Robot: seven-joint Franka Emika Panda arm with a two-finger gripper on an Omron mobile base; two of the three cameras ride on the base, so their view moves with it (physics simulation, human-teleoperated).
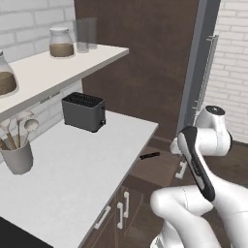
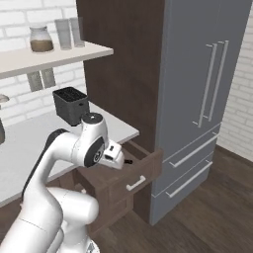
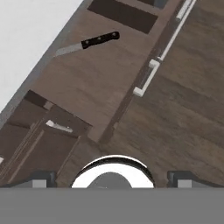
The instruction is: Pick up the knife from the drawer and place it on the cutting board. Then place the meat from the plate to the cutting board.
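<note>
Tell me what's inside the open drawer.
In the drawer lies one knife, black handle toward the drawer front, blade running back toward the white counter edge, which covers the drawer's rear.

The left base view looks forward and down from behind the arm over the white table [image 1: 82,160] toward the open drawer [image 1: 157,169]. The right base view faces that same drawer [image 2: 143,170] from its other side, beside the fridge [image 2: 197,99]. The hand view looks steeply down into the drawer [image 3: 92,87] from close above, its far end holding the knife [image 3: 89,42].
</note>
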